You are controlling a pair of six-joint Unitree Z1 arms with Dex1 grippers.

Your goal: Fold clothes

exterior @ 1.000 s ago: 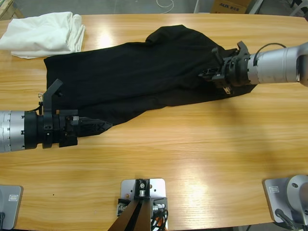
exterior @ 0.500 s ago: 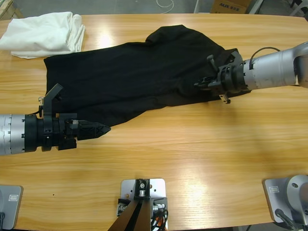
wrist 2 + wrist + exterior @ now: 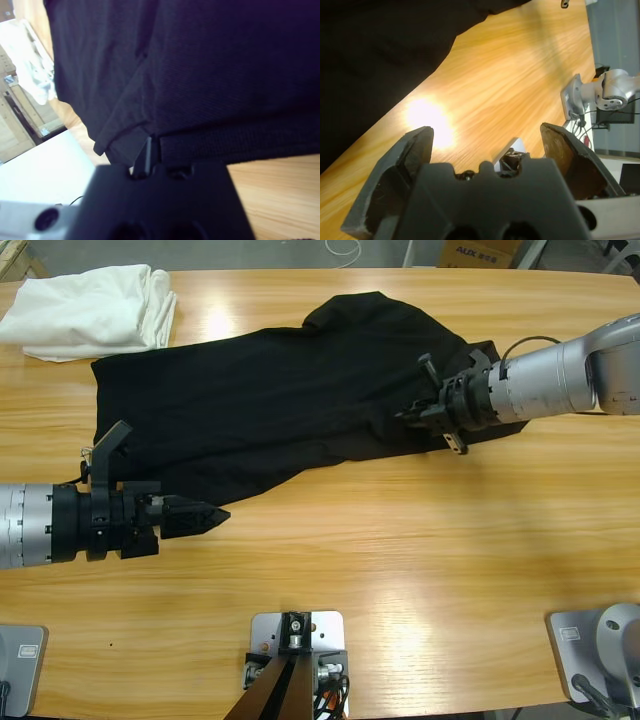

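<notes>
The only writing that can be read sits on an orange-yellow box (image 3: 478, 252) at the top right edge of the high view, where part of a dark printed word shows; its letters are too cropped to make out with certainty. No lettering or label shows on the one black polo shirt (image 3: 270, 405), which lies spread and rumpled across the upper middle of the wooden table (image 3: 400, 570), reaching from the left third of the frame to just past the centre right.

One folded white cloth (image 3: 90, 310) rests in the upper left corner, just beside the shirt's upper left edge.

Two arms are in view. The left claw (image 3: 205, 517) comes in from the left edge at mid-height, its tip over bare wood just beside the shirt's lower edge; in the left wrist view its jaws stand spread with nothing between them, only table showing in the gap. The right claw (image 3: 420, 412) comes in from the right edge and sits on the shirt's right end. The right wrist view is filled with black fabric pressed close against the claw's body, and whether those jaws are spread or closed cannot be told.
</notes>
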